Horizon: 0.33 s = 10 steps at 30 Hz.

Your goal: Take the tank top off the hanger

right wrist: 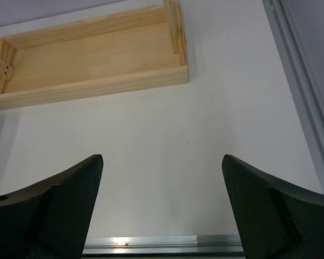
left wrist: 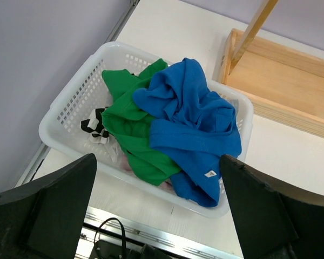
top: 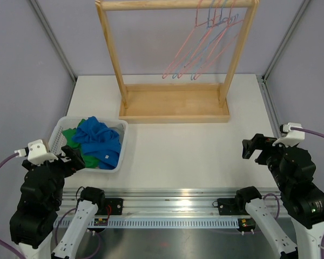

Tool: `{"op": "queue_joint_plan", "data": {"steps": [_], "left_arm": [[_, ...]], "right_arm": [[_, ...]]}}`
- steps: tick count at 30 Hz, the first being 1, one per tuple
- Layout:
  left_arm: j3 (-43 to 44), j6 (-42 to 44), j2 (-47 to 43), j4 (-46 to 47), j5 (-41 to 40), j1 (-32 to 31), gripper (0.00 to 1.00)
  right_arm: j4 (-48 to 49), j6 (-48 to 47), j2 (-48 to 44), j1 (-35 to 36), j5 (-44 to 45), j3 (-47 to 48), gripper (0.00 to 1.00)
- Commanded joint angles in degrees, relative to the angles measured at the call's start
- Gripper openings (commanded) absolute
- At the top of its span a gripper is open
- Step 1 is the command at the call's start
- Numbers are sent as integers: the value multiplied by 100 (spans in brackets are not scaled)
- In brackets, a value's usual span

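Note:
Several bare pink and blue hangers (top: 205, 46) hang at the right end of the wooden rack's top bar (top: 173, 5); no garment is on them. A blue top (top: 100, 141) lies crumpled over a green one (top: 78, 147) in the white basket (top: 124, 141) at the left. In the left wrist view the blue top (left wrist: 197, 121), the green one (left wrist: 132, 129) and the basket (left wrist: 70, 110) fill the middle of the frame. My left gripper (left wrist: 157, 183) is open and empty just before the basket's near edge. My right gripper (right wrist: 162, 183) is open and empty over bare table at the right.
The wooden rack's base tray (top: 175, 102) stands at the back middle; it also shows in the right wrist view (right wrist: 92, 59). A black-and-white cloth (left wrist: 94, 125) lies under the green top. A metal rail (top: 173, 208) runs along the near edge. Grey walls close both sides.

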Motion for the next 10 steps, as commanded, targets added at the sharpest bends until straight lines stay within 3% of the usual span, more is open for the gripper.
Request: {"op": "queue_joint_plan", "data": {"steps": [1, 10], "left_arm": [[-148, 85, -40, 214, -8, -23, 99], [-262, 128, -102, 372, 54, -23, 99]], "right_arm": [[254, -125, 185, -17, -70, 22, 99], [192, -133, 353, -17, -176, 93, 100]]}}
